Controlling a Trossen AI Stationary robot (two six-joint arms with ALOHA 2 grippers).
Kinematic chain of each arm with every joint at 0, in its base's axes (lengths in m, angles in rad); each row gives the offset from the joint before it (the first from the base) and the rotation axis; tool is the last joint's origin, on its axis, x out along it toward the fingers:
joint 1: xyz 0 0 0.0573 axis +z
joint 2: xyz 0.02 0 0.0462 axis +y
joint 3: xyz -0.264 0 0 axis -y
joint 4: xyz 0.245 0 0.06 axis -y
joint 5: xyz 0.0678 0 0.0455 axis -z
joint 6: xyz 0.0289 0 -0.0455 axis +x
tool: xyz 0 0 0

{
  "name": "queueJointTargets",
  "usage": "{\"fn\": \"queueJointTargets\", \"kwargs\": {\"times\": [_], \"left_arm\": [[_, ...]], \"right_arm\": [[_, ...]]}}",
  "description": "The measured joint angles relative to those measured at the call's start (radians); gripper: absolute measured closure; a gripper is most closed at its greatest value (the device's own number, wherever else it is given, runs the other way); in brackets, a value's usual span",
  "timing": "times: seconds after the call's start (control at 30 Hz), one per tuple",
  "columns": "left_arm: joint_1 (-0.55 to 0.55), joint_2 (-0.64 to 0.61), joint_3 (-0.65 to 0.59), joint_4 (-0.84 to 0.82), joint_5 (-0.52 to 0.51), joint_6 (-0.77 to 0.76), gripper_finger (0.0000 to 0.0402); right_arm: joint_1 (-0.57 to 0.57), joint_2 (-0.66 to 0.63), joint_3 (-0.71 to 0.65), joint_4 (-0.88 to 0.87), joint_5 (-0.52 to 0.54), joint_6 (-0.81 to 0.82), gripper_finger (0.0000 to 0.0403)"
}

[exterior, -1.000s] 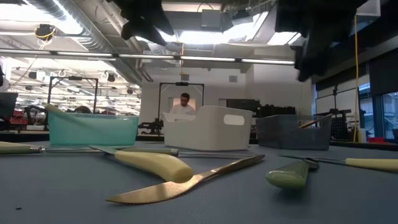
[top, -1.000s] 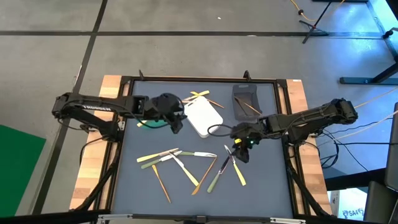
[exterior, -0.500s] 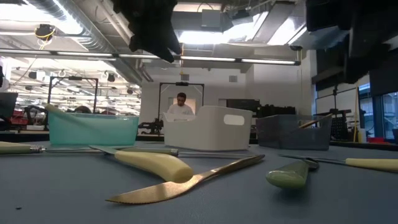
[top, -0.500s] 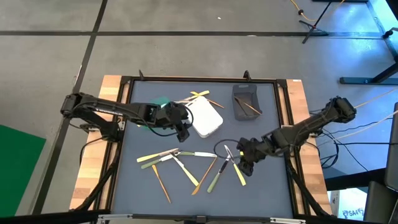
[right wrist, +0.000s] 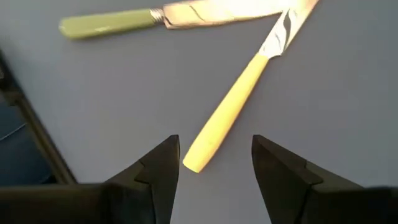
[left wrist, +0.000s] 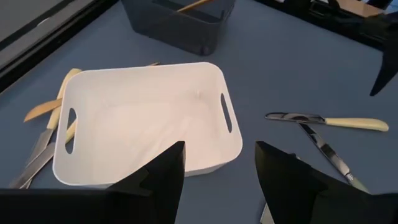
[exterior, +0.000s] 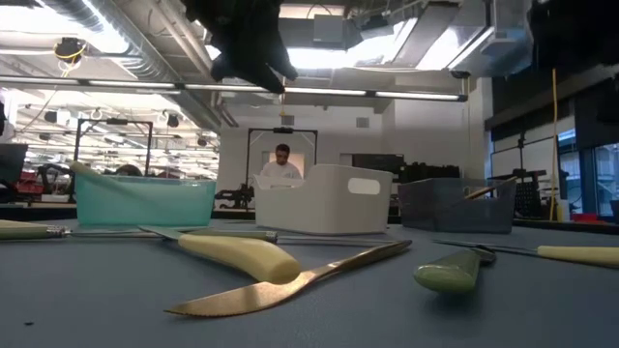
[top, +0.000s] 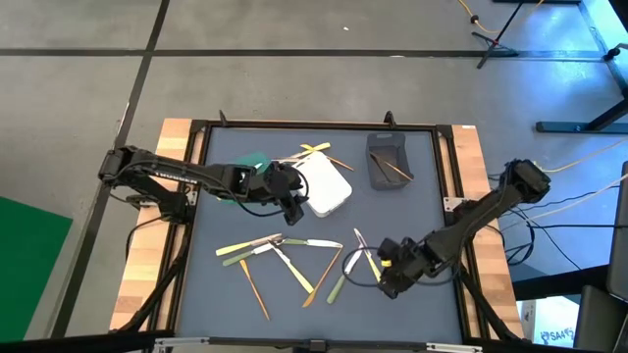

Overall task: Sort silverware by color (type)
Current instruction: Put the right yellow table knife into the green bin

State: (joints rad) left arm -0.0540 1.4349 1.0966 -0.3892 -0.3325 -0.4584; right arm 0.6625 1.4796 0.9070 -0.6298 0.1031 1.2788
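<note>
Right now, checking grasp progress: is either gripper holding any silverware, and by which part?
Nothing is held. The right gripper is open over the yellow-handled knife; the left gripper is open by the white bin.

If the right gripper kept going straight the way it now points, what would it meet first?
Most likely the yellow-handled knife: its handle end lies just ahead of the open fingers of the right gripper. Its height above the table is unclear.

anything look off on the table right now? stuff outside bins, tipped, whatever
A few utensils lie on the mat behind the white bin, between it and the green bin, outside any container. The white bin sits skewed to the table edges and looks empty. The main utensil scatter is unsorted; nothing is tipped or damaged.
</note>
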Motion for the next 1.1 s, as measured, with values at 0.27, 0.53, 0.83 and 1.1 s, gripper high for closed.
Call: {"fn": "queueJointTargets", "kwargs": {"times": [0.27, 0.53, 0.83, 1.1], "left_arm": [[-0.014, 0.000, 0.000, 0.002, 0.001, 0.000, 0.0214], [-0.019, 0.000, 0.000, 0.002, 0.001, 0.000, 0.0215], [-0.019, 0.000, 0.000, 0.002, 0.001, 0.023, 0.0215], [-0.019, 0.000, 0.000, 0.002, 0.001, 0.024, 0.0215]], "right_arm": [[-0.001, 0.093, 0.000, 0.009, 0.000, 0.024, 0.0217], [-0.001, 0.152, 0.000, 0.114, -0.020, 0.025, 0.0217], [-0.001, 0.215, 0.001, 0.116, -0.016, 0.025, 0.0217], [-0.001, 0.227, 0.003, 0.117, -0.017, 0.025, 0.0220]]}}
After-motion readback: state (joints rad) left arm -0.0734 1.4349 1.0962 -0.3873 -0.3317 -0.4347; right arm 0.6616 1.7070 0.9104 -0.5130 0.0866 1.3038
